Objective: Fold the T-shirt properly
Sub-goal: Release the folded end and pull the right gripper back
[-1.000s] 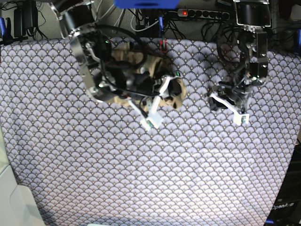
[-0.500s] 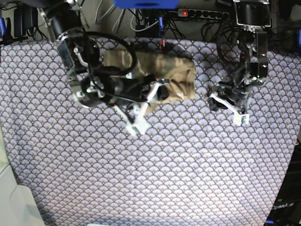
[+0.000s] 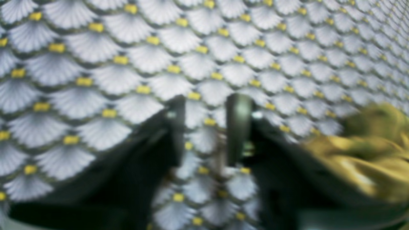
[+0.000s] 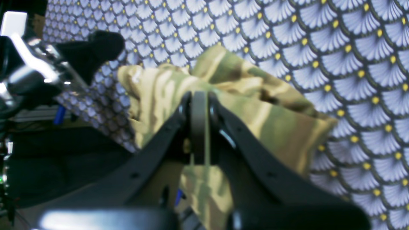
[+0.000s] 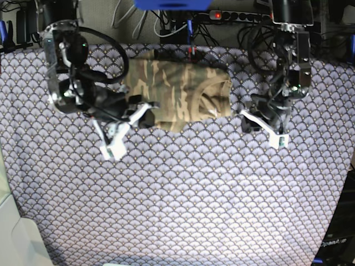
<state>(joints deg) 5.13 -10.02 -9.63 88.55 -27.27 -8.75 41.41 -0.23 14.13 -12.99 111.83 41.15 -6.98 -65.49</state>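
The camouflage T-shirt (image 5: 177, 88) lies folded into a compact rectangle near the table's far edge. It also fills the middle of the right wrist view (image 4: 271, 121) and shows blurred at the right of the left wrist view (image 3: 367, 159). My right gripper (image 5: 145, 119) sits at the shirt's lower left edge. Its fingers are shut (image 4: 199, 127), pressed together over the cloth, and I see no fold clearly held between them. My left gripper (image 5: 248, 123) hovers to the right of the shirt, apart from it. Its jaws are open (image 3: 204, 131) by a narrow gap, with only tablecloth showing between them.
The purple-grey fan-scale tablecloth (image 5: 194, 194) covers the whole table. A power strip (image 5: 238, 15) and cables run behind the far edge. A pale box (image 5: 16, 233) stands at the lower left corner. The table's right edge (image 5: 339, 221) drops off by dark equipment.
My right arm has drawn back leftward off the shirt and its jaws have closed. The shirt now lies flatter and uncovered. The left gripper's jaws have narrowed and it has shifted slightly.
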